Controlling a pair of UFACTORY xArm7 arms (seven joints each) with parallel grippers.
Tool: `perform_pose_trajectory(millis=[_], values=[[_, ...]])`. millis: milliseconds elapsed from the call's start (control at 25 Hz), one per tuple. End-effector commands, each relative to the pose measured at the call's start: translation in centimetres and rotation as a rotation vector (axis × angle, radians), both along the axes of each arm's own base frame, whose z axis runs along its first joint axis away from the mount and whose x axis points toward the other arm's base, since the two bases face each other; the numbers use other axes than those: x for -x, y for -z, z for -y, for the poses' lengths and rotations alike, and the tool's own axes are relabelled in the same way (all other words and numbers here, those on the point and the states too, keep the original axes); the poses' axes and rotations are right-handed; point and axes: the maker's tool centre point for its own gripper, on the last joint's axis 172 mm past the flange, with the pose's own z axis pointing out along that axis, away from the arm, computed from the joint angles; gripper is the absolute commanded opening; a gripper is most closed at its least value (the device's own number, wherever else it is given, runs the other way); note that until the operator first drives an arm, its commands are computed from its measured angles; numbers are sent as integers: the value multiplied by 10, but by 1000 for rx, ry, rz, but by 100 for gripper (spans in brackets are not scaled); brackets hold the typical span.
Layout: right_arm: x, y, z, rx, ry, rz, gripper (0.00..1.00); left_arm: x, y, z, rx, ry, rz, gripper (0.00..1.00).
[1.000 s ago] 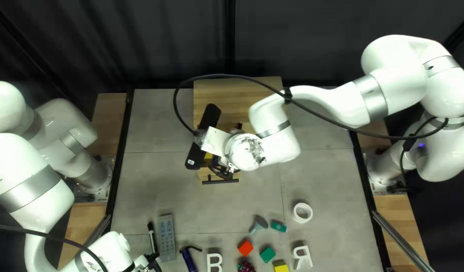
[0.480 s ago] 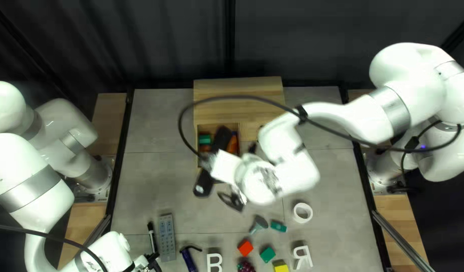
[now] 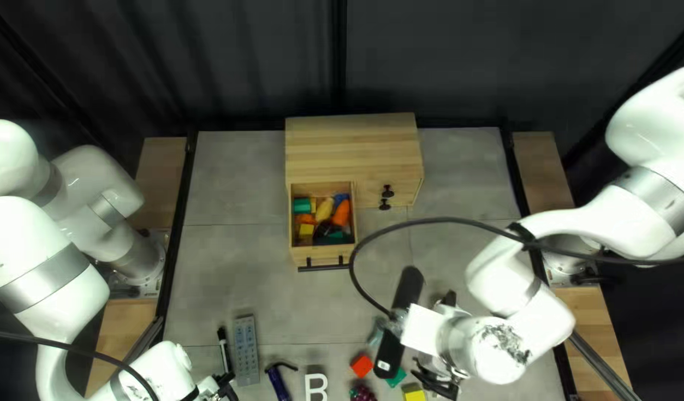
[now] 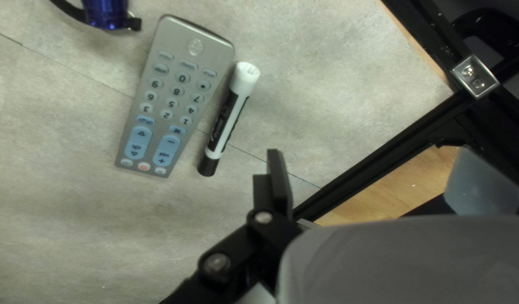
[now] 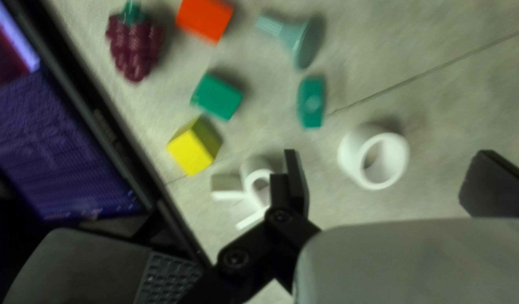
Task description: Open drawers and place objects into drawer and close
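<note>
Drawer, pulled out from the cabinet's front in the top left view, holds blocks and toys uncovered since the right gripper swung away; in the left wrist view the left gripper gapes empty, and in the right wrist view the right gripper likewise.

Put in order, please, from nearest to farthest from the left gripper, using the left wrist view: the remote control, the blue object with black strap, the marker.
From the left gripper:
1. Marker: just ahead of the near finger.
2. Remote control: beyond the marker, next to it.
3. Blue object: farthest, across the remote control from the marker.
</note>
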Motion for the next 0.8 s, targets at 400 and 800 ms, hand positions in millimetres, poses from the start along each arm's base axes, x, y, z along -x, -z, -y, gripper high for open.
perform_pose_trajectory(millis=[400,800], values=[[8,67,17,-82,-38,-21,100,0,0,0,0,0,0,100],[-1,89,25,-119,-63,-10,100,0,0,0,0,0,0,100]])
